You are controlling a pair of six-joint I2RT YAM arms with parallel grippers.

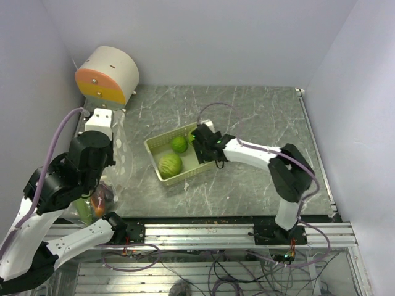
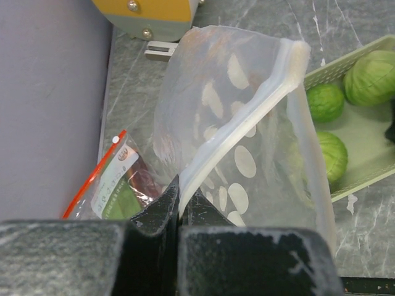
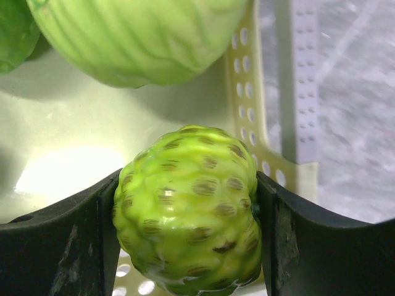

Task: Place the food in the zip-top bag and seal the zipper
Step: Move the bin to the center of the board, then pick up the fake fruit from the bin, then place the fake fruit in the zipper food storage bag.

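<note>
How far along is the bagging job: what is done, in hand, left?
Done: the left pincer pinches the rim of the zip-top bag, holding it up. In hand: the right pincer is shut on a bumpy green ball in the basket. Left: bagging it and three more green balls, then sealing the zipper.

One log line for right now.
left gripper: shut on zip-top bag rim | right gripper: shut on bumpy ball in basket | phase: pick
</note>
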